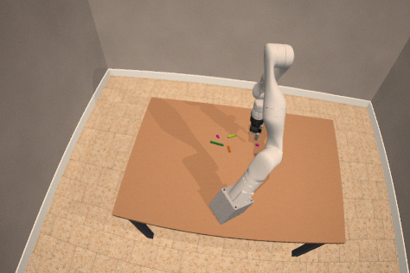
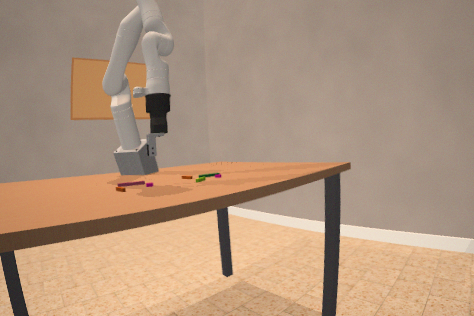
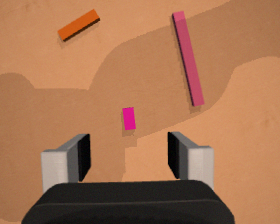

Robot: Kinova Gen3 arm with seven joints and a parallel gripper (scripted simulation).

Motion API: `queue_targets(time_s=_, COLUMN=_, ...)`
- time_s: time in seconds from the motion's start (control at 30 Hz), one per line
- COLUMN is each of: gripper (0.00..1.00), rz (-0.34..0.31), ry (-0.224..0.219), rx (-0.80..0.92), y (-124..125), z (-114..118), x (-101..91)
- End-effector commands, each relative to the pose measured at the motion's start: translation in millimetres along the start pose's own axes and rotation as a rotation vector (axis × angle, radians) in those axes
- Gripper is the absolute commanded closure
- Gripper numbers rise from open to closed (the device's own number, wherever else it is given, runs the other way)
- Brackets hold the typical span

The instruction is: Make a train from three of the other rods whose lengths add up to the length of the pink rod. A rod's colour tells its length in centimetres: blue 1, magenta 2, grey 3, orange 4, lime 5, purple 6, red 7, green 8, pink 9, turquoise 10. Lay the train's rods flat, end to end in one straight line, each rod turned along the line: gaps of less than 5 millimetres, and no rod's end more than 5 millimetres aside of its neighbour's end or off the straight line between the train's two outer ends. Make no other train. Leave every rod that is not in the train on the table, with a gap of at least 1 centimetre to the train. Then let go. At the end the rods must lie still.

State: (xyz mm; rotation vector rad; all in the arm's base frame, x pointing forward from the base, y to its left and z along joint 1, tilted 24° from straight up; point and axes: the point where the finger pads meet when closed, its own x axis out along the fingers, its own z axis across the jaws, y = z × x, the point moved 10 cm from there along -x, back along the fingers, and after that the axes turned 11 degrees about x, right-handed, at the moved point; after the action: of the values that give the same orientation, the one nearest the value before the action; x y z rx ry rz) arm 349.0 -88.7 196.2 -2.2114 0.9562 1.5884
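From the top, the gripper point(image 1: 257, 136) hangs above the table point(image 1: 182, 199), right of a green rod point(image 1: 216, 142). From the side, it hovers over a magenta rod point(image 2: 131, 183). At the wrist, its fingers are spread, empty; a magenta rod point(image 3: 129, 118) lies flat below.

High overhead, low side, downward wrist views.
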Motion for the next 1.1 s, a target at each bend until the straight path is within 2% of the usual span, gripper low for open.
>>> queue_targets(time_s=0.0, gripper=0.0, rz=0.01, ry=0.007, rx=0.025, y=-16, z=1, x=1.6)
queue_targets(time_s=0.13, gripper=0.0, rz=0.018, ry=0.009, rx=0.139, y=-45, z=8, x=3.8)
queue_targets(time_s=0.33, gripper=0.0, rz=0.02, ry=0.015, rx=0.337, y=-101, z=27, x=8.4)
queue_targets(time_s=0.4, gripper=0.0, rz=0.02, ry=0.015, rx=0.337, y=-101, z=27, x=8.4)
queue_targets(time_s=0.6, gripper=0.0, rz=0.009, ry=0.014, rx=0.516, y=-158, z=56, x=13.7)
queue_targets(time_s=0.73, gripper=0.0, rz=0.0, ry=0.01, rx=0.6, y=-186, z=74, x=16.9)
queue_targets(time_s=0.9, gripper=0.0, rz=-0.007, ry=0.005, rx=0.658, y=-206, z=89, x=19.3)
queue_targets(time_s=1.07, gripper=0.0, rz=-0.009, ry=0.004, rx=0.67, y=-210, z=92, x=19.8)
